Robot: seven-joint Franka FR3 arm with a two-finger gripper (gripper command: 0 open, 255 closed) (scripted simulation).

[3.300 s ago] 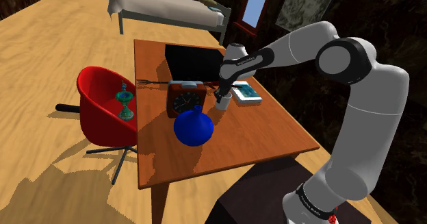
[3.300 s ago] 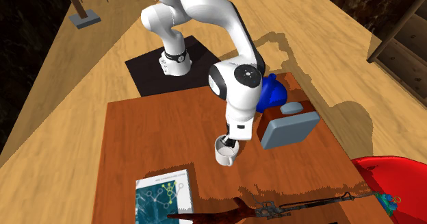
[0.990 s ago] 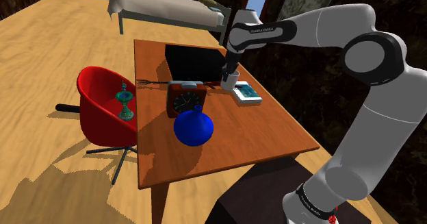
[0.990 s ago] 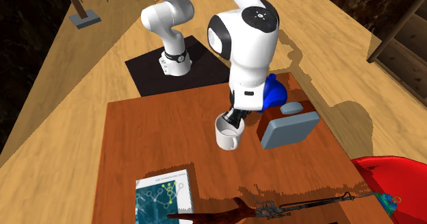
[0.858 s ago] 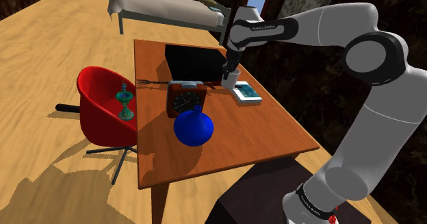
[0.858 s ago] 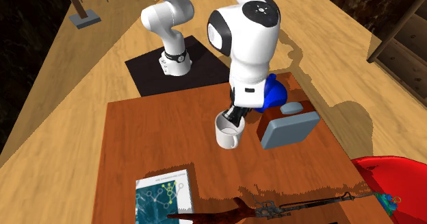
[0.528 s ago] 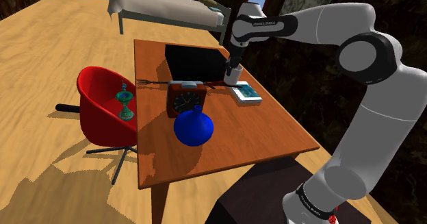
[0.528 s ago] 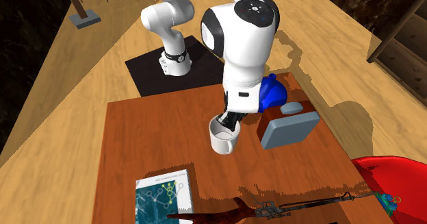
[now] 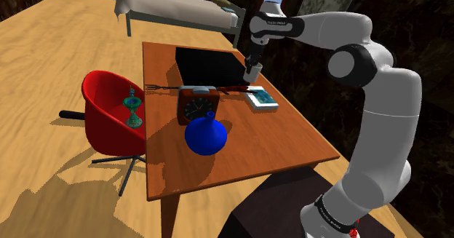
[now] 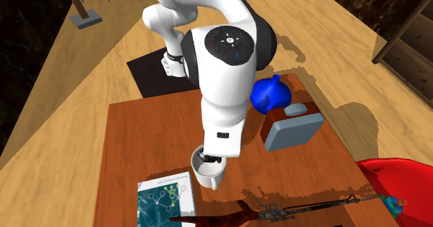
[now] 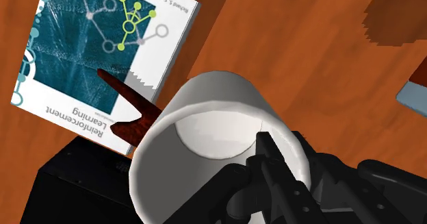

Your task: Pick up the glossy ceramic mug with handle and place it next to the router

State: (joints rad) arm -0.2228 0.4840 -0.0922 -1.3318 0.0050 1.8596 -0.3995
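White and glossy, the mug (image 9: 254, 70) hangs in the air in the tool (image 9: 251, 62), clear of the brown wooden desk (image 9: 255, 145). The tool is closed on the mug's wall at the rim; in the wrist view one of its black fingers (image 11: 274, 162) reaches down inside the cup. The mug's bowl is plain white and holds nothing.

In the shoulder view the mug is above the desk's far side, between the black router (image 9: 207, 67) and a book (image 9: 261, 98). In the second exterior view it hangs just beside the corner of that book. The book has a teal cover with a network drawing on it. The wrist view looks down past the mug onto the book, the router's black corner and a long dark-red fork-like implement (image 11: 130, 109) that lies between them.

A blue vase (image 9: 205, 135) with a round belly and a narrow neck stands near a corner of the desk, just in front of a red-framed clock (image 9: 195, 107). What is inside the vase cannot be seen.

Beside the desk stands a red chair (image 9: 109, 120) with a small teal ornament (image 9: 132, 107) on its seat. A bed (image 9: 178, 7) lies beyond.
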